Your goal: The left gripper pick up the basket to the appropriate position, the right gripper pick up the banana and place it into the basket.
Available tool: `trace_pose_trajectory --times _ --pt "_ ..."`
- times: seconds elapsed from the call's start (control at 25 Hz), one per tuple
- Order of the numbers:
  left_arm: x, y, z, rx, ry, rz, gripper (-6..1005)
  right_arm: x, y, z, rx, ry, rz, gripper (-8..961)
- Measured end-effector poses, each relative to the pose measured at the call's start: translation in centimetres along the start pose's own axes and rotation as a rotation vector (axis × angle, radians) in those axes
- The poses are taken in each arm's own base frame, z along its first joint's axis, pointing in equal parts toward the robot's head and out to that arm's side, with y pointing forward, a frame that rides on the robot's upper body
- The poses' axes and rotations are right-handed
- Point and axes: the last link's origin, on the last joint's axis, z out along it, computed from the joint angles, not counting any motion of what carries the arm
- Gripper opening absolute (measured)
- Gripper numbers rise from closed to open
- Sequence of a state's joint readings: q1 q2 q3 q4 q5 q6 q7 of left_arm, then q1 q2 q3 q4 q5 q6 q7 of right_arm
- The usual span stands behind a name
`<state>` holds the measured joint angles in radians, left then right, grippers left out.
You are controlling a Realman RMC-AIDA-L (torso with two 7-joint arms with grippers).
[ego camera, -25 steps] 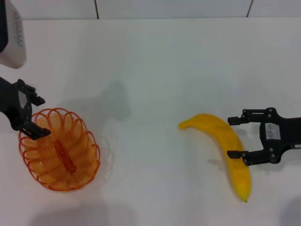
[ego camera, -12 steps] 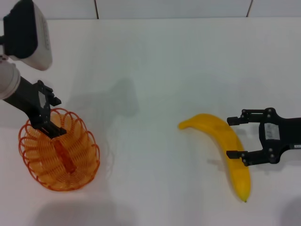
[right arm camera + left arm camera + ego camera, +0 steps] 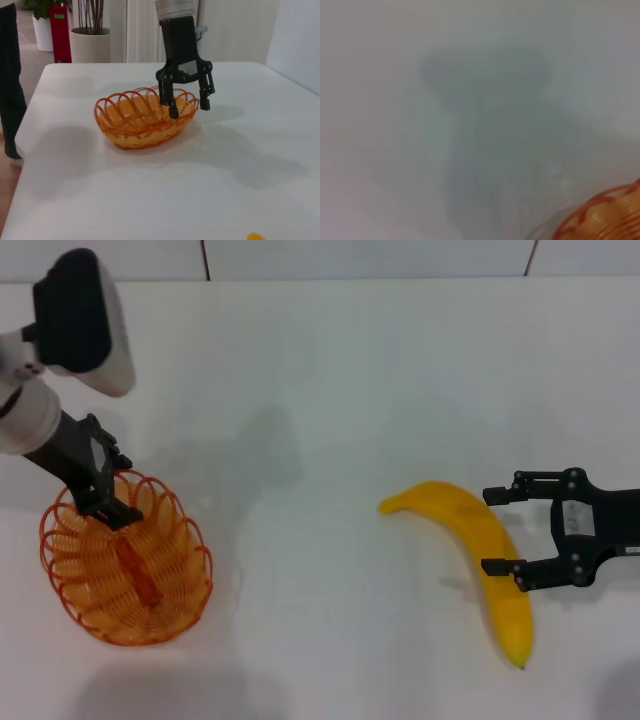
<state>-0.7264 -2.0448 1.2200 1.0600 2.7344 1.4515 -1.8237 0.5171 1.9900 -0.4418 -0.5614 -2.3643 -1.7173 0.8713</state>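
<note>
Step in hand looks like the basket grasp: left gripper (image 3: 100, 483) sits at the 12 o'clock rim of the orange wire basket (image 3: 165, 615) (head view: table's 8 o'clock), fingers spread, one inside the scalloped rim and one outside, not yet pinched. Next it needs to close on that thin looped wire, which is see-through, springy-looking and likely to tip if lifted off-centre. Right gripper (image 3: 503, 531) is wide open above the middle of the smooth, glossy yellow banana (image 3: 470, 525) at 4 o'clock on the white table (image 3: 350, 370).
</note>
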Motion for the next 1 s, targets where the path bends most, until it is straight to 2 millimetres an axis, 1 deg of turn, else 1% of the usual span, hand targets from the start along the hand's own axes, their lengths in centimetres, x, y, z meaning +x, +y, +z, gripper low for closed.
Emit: trace_pose_trajectory --times 0.12,0.32,0.76,0.88,0.96,1.0 --pt "0.5 -0.1 0.4 0.024 -0.018 -0.006 701 0.0 0.0 0.0 0.001 0.000 0.000 801" --pt "0.7 -0.3 0.3 0.038 -0.014 -0.016 488 0.1 0.0 0.0 0.000 0.002 0.001 801" --pt "0.9 -0.1 -0.1 0.020 -0.010 -0.010 258 0.2 0.2 -0.1 0.002 0.002 0.007 800" --pt "0.7 0.0 -0.5 0.025 -0.004 -0.013 194 0.3 0.2 -0.1 0.003 0.002 0.008 800" --pt "0.8 0.4 -0.9 0.012 0.013 -0.007 151 0.3 0.3 -0.2 0.004 0.003 0.009 800" --pt "0.8 0.6 -1.1 0.007 0.019 -0.007 146 0.3 0.3 -0.2 0.004 0.003 0.010 800"
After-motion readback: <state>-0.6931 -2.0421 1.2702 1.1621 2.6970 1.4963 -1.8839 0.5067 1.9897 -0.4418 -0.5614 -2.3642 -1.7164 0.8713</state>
